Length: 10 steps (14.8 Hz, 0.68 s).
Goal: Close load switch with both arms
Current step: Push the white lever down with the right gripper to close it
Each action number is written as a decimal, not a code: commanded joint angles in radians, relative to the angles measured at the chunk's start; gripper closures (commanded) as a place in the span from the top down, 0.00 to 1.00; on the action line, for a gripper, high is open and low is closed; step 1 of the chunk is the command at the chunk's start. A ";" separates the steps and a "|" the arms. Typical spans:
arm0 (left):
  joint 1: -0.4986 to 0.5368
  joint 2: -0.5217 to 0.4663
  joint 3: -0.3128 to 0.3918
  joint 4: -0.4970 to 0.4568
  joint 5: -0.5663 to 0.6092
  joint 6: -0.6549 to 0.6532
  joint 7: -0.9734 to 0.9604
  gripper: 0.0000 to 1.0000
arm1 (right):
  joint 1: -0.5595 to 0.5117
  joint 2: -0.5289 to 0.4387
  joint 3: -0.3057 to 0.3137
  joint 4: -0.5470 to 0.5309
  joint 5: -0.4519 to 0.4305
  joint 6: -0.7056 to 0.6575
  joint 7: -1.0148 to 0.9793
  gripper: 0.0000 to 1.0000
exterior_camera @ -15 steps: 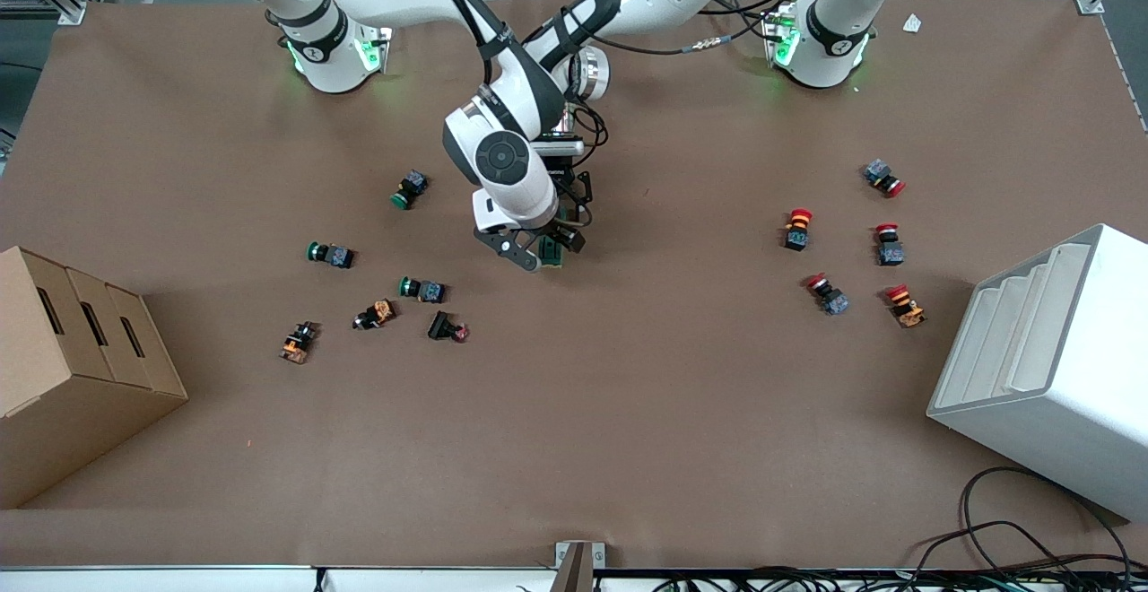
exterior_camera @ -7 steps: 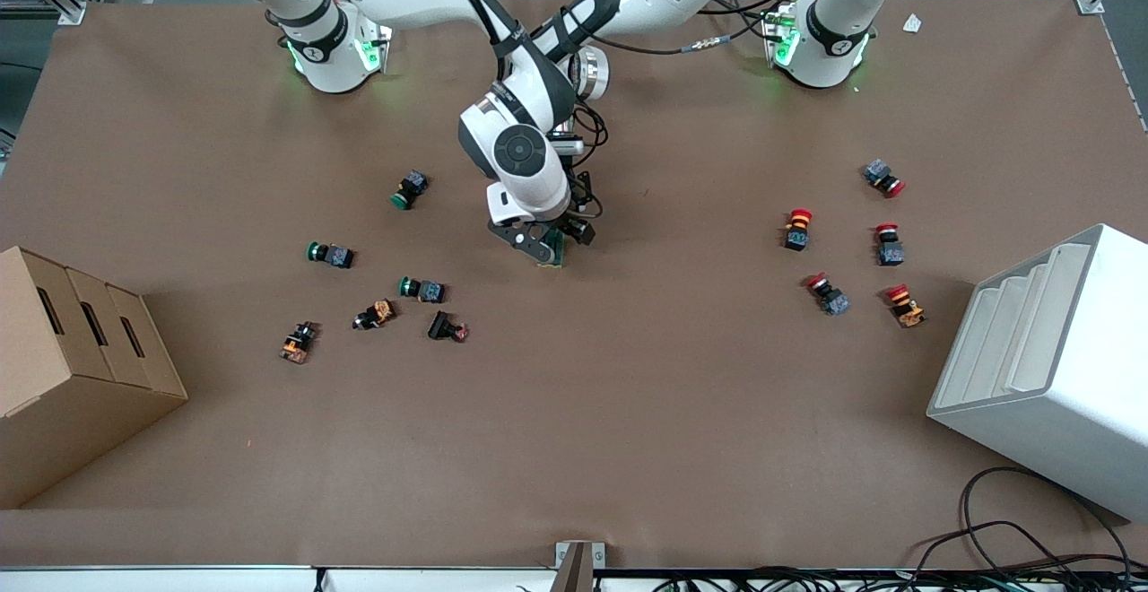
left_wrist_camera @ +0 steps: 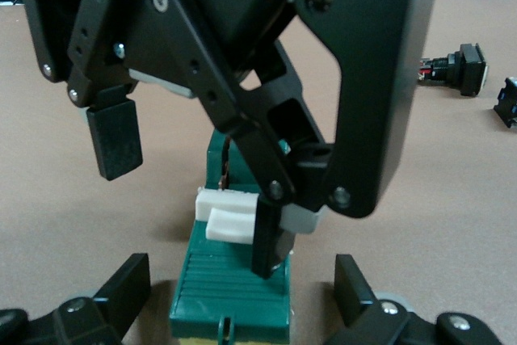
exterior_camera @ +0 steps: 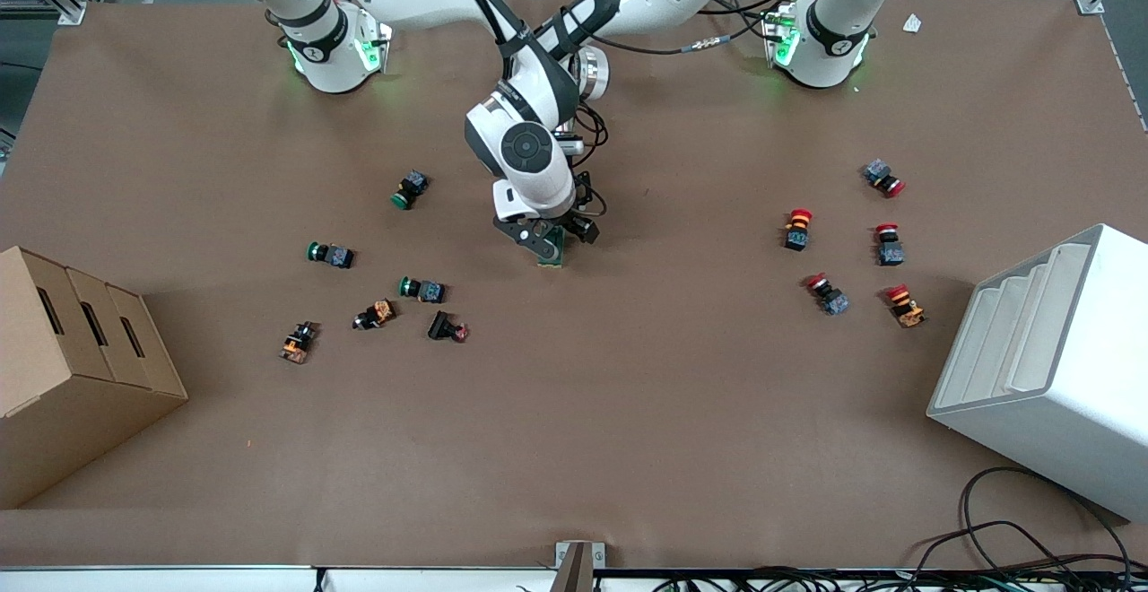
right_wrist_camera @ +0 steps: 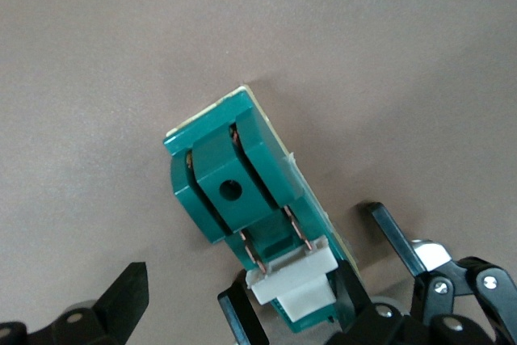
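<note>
The load switch (exterior_camera: 553,256), a dark green block with a white lever (left_wrist_camera: 230,216), lies mid-table. Both arms meet over it. My right gripper (exterior_camera: 541,247) is open. One of its fingers (left_wrist_camera: 265,236) rests against the lever's edge. The other finger (left_wrist_camera: 115,139) hangs free over bare table beside the block. My left gripper (left_wrist_camera: 242,296) is open and straddles one end of the block with a gap on each side. In the right wrist view the switch (right_wrist_camera: 234,175) shows its copper pins and the lever (right_wrist_camera: 295,284) close to my right gripper (right_wrist_camera: 240,300).
Green-capped push buttons (exterior_camera: 421,289) lie scattered toward the right arm's end, red-capped ones (exterior_camera: 827,293) toward the left arm's end. A cardboard box (exterior_camera: 72,368) and a white bin (exterior_camera: 1049,368) stand at the table's two ends. Cables (exterior_camera: 1031,538) trail near the front edge.
My right arm's wrist has swung toward the left arm's end, bringing its gripper in onto the switch. The left gripper and the switch have stayed in place.
</note>
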State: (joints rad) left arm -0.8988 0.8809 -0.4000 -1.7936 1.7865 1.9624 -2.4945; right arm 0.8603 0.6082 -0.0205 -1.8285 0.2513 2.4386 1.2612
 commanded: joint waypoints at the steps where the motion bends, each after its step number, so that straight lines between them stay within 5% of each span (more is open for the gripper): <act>1: -0.003 0.056 0.009 0.005 0.001 0.016 -0.012 1.00 | -0.010 -0.014 -0.006 0.000 0.016 0.002 0.007 1.00; 10: -0.002 0.056 0.010 0.005 0.004 0.016 -0.012 1.00 | -0.072 -0.016 -0.006 0.086 0.017 -0.015 0.024 1.00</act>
State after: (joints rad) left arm -0.8989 0.8810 -0.3998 -1.7934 1.7865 1.9624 -2.4945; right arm 0.8082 0.5768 -0.0316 -1.7702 0.2654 2.4125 1.2947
